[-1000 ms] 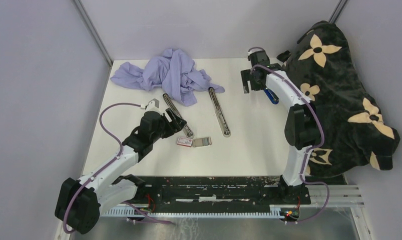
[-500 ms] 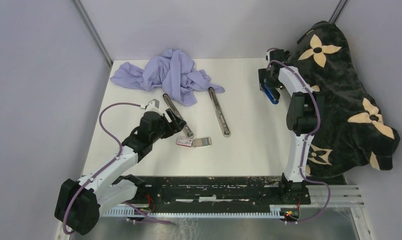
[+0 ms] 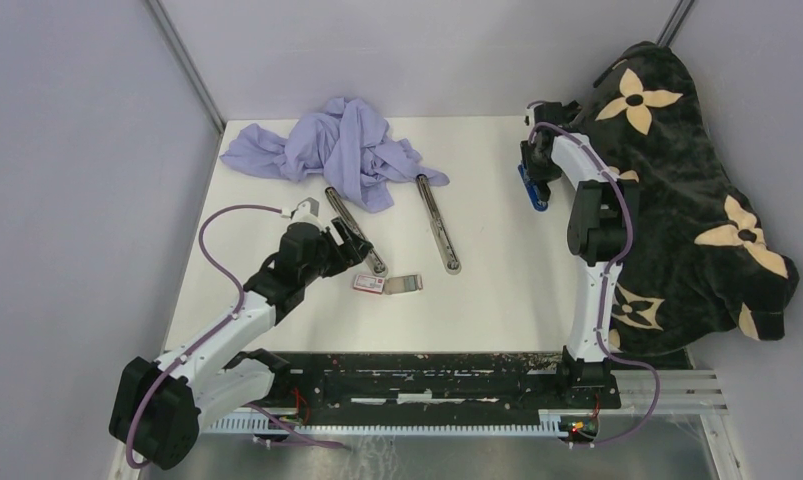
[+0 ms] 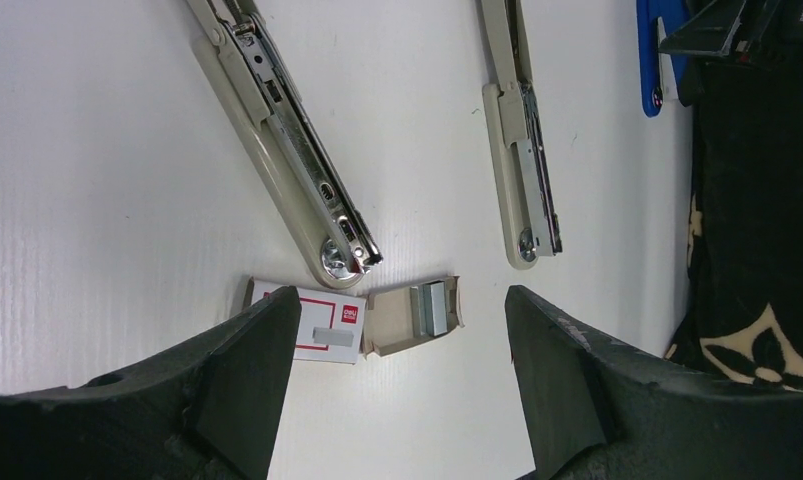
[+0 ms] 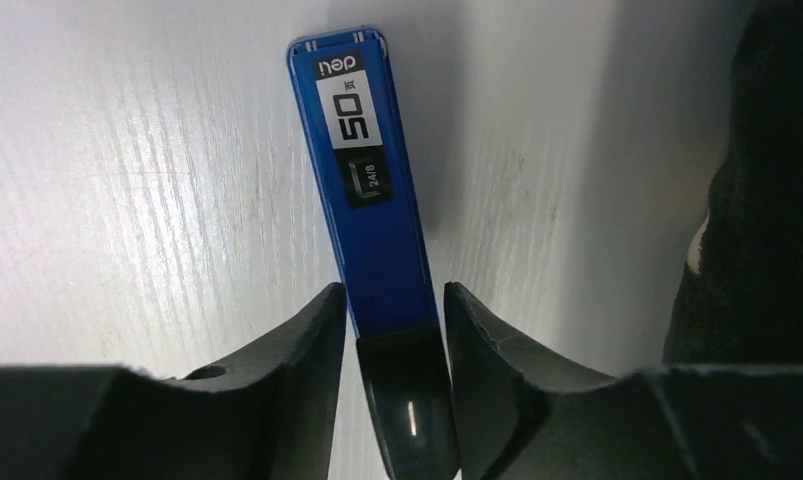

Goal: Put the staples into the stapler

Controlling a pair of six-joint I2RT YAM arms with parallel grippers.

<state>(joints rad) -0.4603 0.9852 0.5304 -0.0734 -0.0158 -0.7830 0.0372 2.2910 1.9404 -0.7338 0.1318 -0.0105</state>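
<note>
Right gripper point(image 5: 395, 300) pinching the blue stapler point(image 5: 362, 170) by its two sides.
My left gripper point(image 4: 397, 310) hangs spread above the staples point(image 4: 435, 306), which lie at lower centre of its wrist frame, just beside the red-and-white box point(image 4: 317, 328), under a beige stapler point(image 4: 287, 150).

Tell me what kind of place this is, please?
Probably a robot lab's test booth: a white table boxed in by plain grey walls, a left arm and right arm bolted at its near edge, and an opened stapler and staple box laid out.
</note>
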